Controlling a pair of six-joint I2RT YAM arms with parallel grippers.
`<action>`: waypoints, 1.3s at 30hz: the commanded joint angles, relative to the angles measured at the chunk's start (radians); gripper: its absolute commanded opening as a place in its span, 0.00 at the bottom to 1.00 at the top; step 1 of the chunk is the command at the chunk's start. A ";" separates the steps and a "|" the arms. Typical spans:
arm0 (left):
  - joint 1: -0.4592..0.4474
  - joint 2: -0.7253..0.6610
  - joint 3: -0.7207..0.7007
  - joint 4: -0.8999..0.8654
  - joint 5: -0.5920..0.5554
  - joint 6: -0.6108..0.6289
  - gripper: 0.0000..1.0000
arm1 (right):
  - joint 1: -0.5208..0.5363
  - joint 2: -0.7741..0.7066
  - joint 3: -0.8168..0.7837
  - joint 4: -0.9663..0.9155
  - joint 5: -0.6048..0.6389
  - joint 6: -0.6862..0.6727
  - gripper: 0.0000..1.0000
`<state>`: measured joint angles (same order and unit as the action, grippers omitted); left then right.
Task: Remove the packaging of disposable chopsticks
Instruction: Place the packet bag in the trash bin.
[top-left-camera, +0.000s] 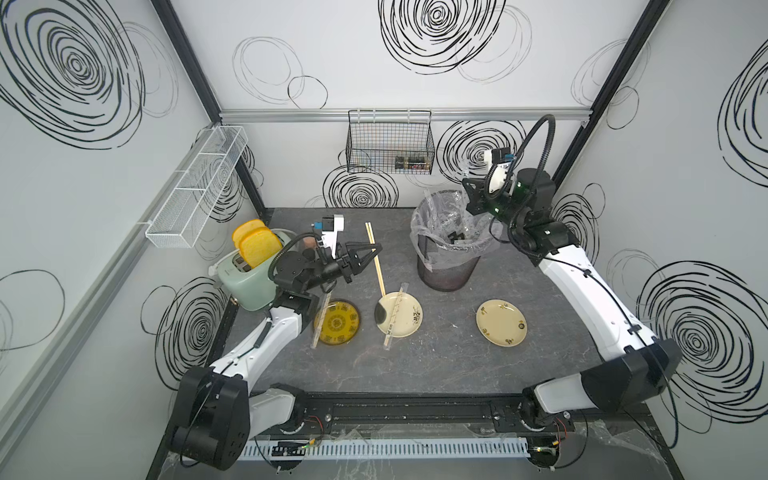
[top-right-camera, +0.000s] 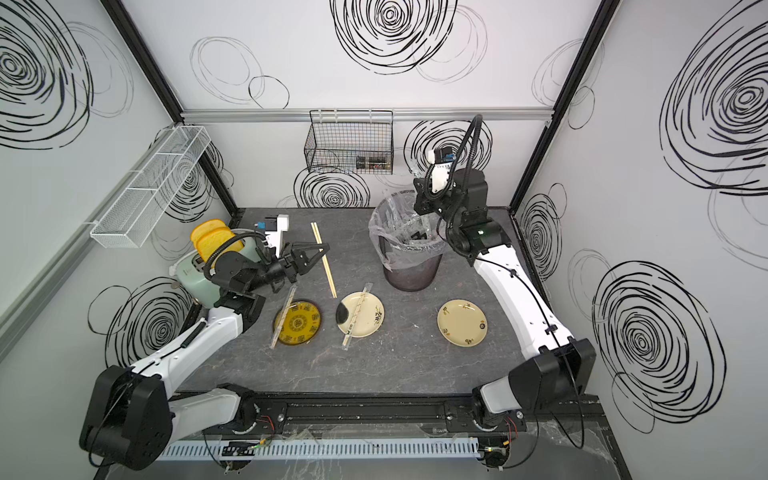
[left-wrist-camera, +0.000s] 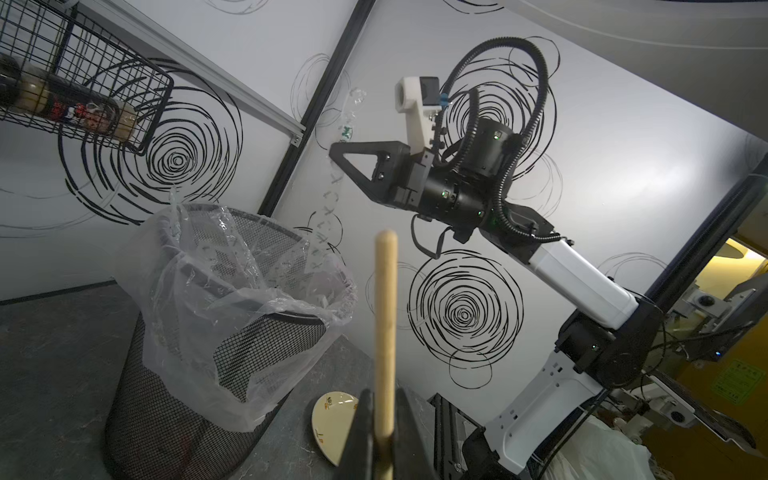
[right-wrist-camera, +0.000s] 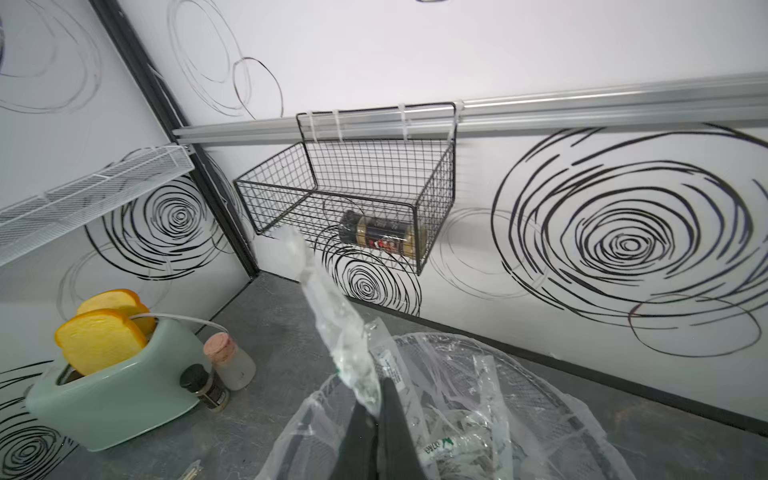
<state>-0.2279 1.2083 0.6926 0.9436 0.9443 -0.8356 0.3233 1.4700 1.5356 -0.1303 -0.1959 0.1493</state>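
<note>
**A:** Grey marbled tabletop (top-left-camera: 457, 365), swirly walls. Left gripper (left-wrist-camera: 384, 432) is clamped on a bare pale wooden chopstick pair (left-wrist-camera: 386, 311). A sleeved pair (top-left-camera: 318, 332) lies under its wrist on the amber plate (top-left-camera: 355, 328), another (top-left-camera: 395, 316) beside it on the cream plate (top-left-camera: 405, 330).

**B:** Further out, right gripper (right-wrist-camera: 376, 411) pinches an empty clear plastic sleeve (right-wrist-camera: 332, 320) over the black mesh bin (top-left-camera: 449, 274). Flimsy, slippery film, so grab the ends; sticks are stiff, light. Sleeve nearly vanishes against the clear liner (top-left-camera: 420, 232).

Place: we read this as a robot lab booth dressed as a kitchen | Shell: swirl-printed white panels (top-left-camera: 365, 75), aluminium bar (top-left-camera: 374, 114) | Rig: two robot arms (top-left-camera: 582, 291) on a rail (top-left-camera: 415, 411) along the near edge of the tabletop (top-left-camera: 457, 370) | Props: toaster (top-left-camera: 245, 282), plates (top-left-camera: 500, 322), wire basket (top-left-camera: 390, 145), lined bin (top-left-camera: 449, 270)
</note>
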 joint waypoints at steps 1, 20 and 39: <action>-0.007 0.007 0.021 0.051 0.024 -0.019 0.00 | -0.018 0.045 0.035 0.007 -0.022 0.001 0.00; -0.008 0.033 0.020 0.063 0.028 -0.037 0.00 | -0.025 0.215 -0.081 0.013 -0.096 0.014 0.00; -0.010 0.042 0.022 0.049 0.028 -0.026 0.00 | 0.028 0.387 0.116 -0.295 0.054 -0.090 0.00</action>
<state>-0.2314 1.2488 0.6930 0.9440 0.9504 -0.8574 0.3519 1.8454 1.5871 -0.3290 -0.1902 0.0967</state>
